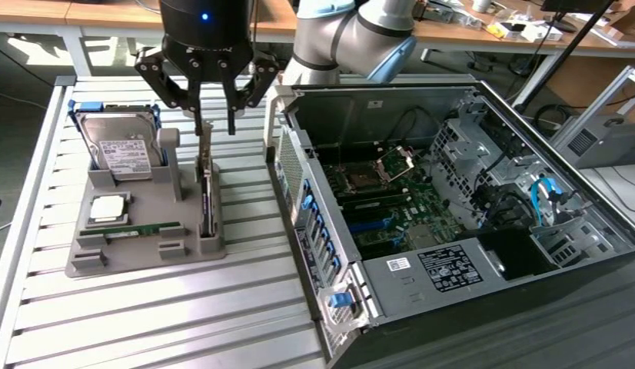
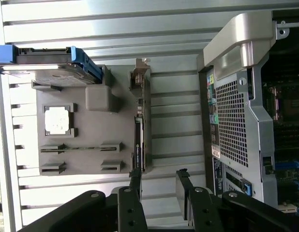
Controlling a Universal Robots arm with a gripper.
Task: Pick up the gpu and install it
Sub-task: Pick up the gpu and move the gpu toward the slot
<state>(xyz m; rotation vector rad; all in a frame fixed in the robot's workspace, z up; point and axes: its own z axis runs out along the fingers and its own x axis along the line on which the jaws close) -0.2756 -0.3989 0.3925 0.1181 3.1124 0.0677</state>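
**Tool hangs open above the gpu in its tray**

We see the tool [image 1: 215,117] with its fingers [image 2: 135,186] spread apart and gripping nothing, hovering just above the gpu [image 1: 207,196]. The card stands on edge in a slot along the side of the grey holder tray [image 1: 143,260] nearest the open computer case [image 1: 420,192], and its silvery bracket [image 1: 206,146] rises at one end. A hard drive [image 1: 121,150], a processor chip [image 1: 108,207] and a memory stick [image 1: 133,229] share the tray. Tray and case both sit on the slatted bench [image 1: 143,323].

Pale slatted metal table [image 1: 143,307], wooden desks [image 1: 102,15] behind it, grey floor [image 1: 10,131] beside.
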